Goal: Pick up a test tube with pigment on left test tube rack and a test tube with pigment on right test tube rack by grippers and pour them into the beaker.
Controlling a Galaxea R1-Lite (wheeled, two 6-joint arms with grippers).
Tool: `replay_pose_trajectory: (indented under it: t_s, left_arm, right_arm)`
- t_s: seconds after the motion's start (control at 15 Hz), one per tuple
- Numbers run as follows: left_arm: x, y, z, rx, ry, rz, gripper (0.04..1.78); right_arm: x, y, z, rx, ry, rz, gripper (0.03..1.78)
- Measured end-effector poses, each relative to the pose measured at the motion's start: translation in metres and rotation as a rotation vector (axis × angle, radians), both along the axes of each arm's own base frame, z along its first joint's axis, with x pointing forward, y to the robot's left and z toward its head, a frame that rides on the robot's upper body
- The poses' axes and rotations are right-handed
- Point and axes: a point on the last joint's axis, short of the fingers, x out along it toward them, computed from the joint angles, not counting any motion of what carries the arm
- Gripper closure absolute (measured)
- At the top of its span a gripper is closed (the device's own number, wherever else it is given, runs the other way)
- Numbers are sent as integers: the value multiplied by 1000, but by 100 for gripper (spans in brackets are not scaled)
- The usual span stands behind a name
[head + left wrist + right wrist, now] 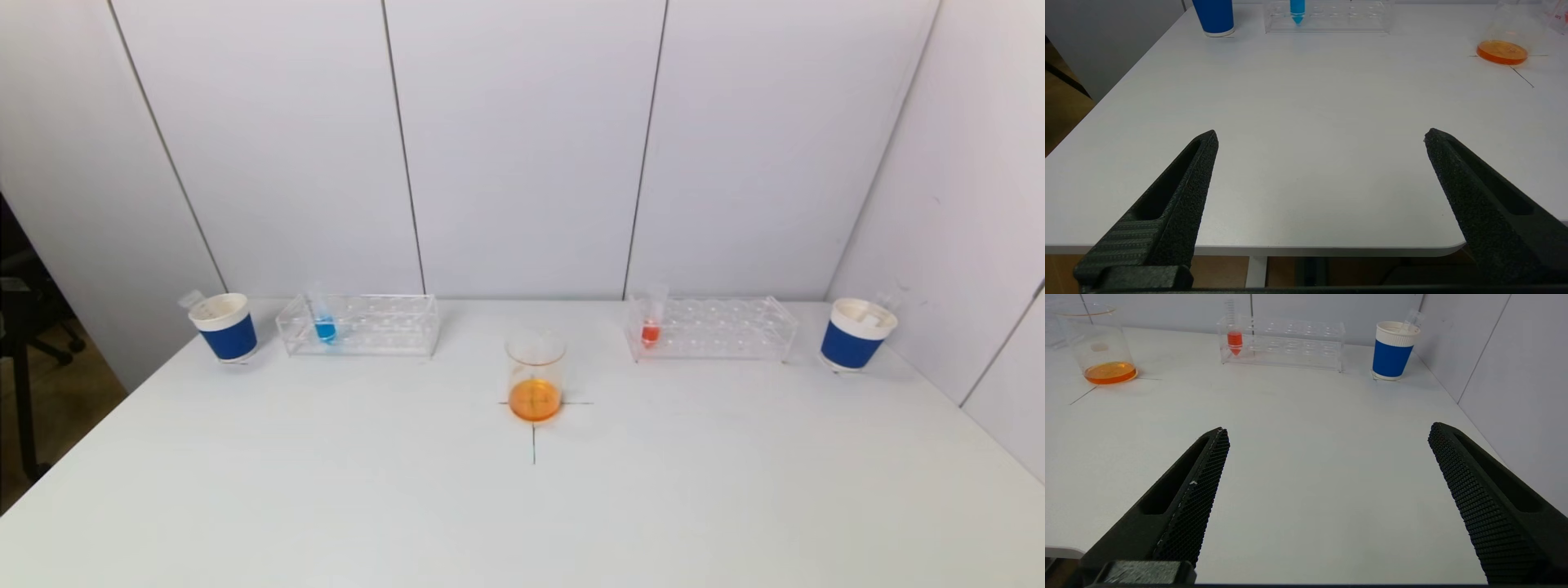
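On the white worktop (326,490), the tube of blue liquid (324,322) stands tilted in the left rack (359,325), at that rack's 9 o'clock end. The tube of red liquid (651,325) stands in the right rack (710,328), also at its 9 o'clock end. Between the two racks, slightly nearer the robot, the beaker (535,377) sits on a pen-drawn cross (534,441) and holds a shallow layer of orange liquid. From the beaker, the left rack lies at about 10 o'clock and the right rack at about 2 o'clock.

A blue-and-white paper cup (225,327) stands at 9 o'clock of the left rack, with something clear poking out of it. A second paper cup (855,333) stands at 3 o'clock of the right rack, also with a clear tube leaning inside.

The left end effector (1321,136) hovers over the near edge of the worktop, fingers spread wide, holding and touching nothing; the blue tube is well ahead of it. The right end effector (1329,430) is likewise spread wide and empty, over the near part of the worktop, well apart from the red tube. Neither arm appears in the head view.
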Motion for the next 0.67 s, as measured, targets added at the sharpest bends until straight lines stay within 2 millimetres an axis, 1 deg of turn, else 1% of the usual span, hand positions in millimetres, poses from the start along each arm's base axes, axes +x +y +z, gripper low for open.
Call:
replay_pose_trajectory:
  t_s: [0.67]
  left_arm:
    - [0,0,0,0,1,0,6]
  right_arm:
    - [0,0,0,-1,0,0,4]
